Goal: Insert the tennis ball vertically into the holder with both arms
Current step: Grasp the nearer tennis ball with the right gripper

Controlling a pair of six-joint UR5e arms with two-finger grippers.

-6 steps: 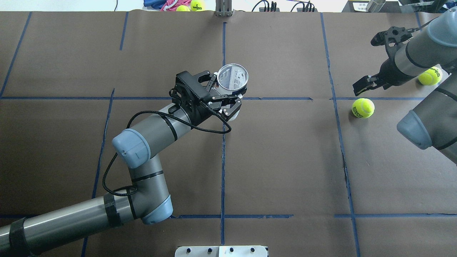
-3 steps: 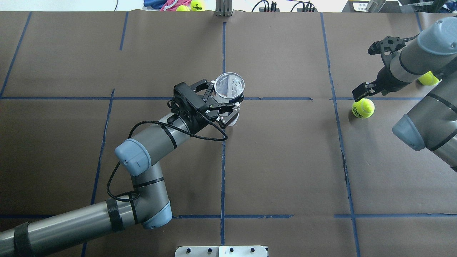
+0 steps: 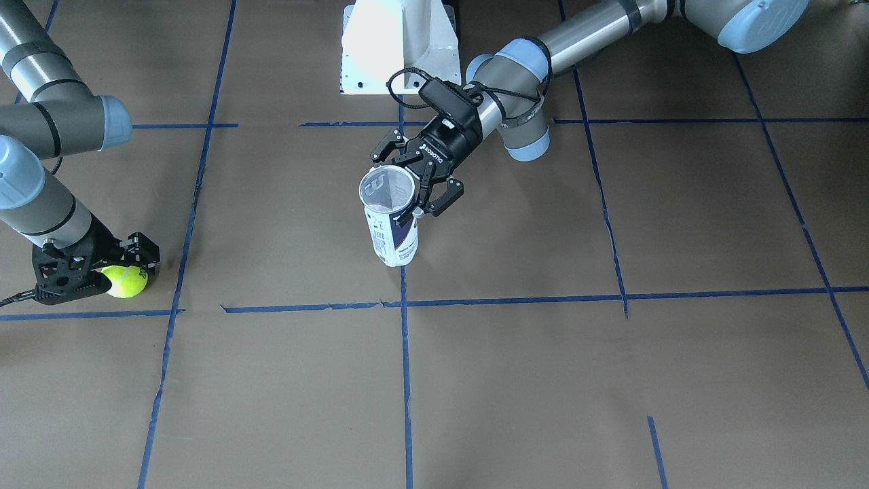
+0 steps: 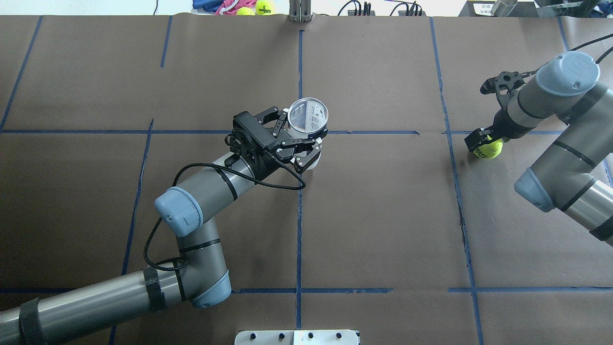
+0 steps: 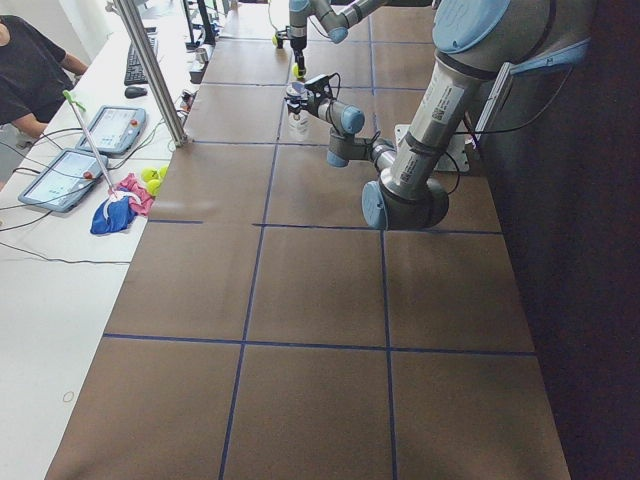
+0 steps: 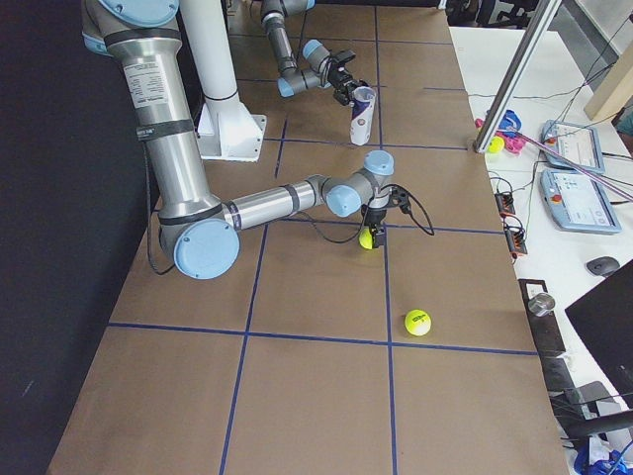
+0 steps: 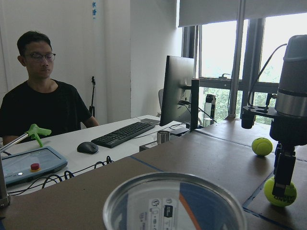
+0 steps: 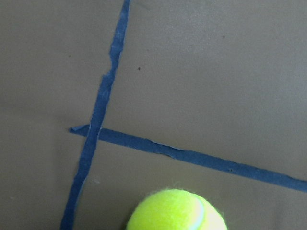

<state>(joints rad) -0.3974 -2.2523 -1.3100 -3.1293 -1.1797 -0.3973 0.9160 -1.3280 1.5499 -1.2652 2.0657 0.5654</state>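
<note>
The holder (image 4: 309, 115), a clear can with a white and navy label (image 3: 394, 238), is held upright above the table's middle, its mouth open upward. My left gripper (image 4: 299, 138) is shut on its upper part from the side (image 3: 415, 185). The tennis ball (image 4: 491, 149), yellow-green with dark lettering, lies on the table at the right. My right gripper (image 4: 481, 143) points down over it, open, with fingers on either side of the ball (image 3: 125, 282). In the left wrist view the ball (image 7: 280, 191) sits under one finger (image 7: 284, 168). The right wrist view shows only the ball's top (image 8: 177, 211).
A second tennis ball (image 6: 417, 322) lies further right on the table, hidden under the right arm in the overhead view. Two more balls (image 4: 262, 6) and a cloth lie beyond the far edge. A white pedestal (image 3: 397, 44) stands at the robot's side. An operator (image 7: 41, 103) sits beyond the table.
My right gripper has come down and toward the near side, from above the table onto the tennis ball. My left gripper shifted the can slightly, then stayed still.
</note>
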